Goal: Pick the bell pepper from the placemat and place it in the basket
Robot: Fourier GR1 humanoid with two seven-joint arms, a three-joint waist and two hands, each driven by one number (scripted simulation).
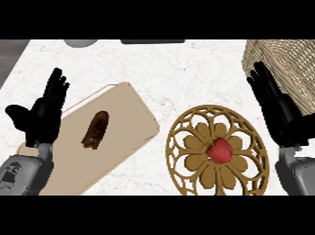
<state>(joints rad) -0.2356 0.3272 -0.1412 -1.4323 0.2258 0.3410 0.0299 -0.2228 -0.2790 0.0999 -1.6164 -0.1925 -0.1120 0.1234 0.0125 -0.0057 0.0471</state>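
Fingers (267,87) of the black right hand (282,114) are straight, holding nothing. The small glossy red bell pepper (219,150) sits mid-placemat (187,133); probably light, slippery, best grasped across its body.

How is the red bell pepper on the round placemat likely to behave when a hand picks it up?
The bell pepper looks rounded and glossy, so it may roll or slip. It seems small beside the right hand, so probably light. The openwork placemat under it might let it rock if nudged.
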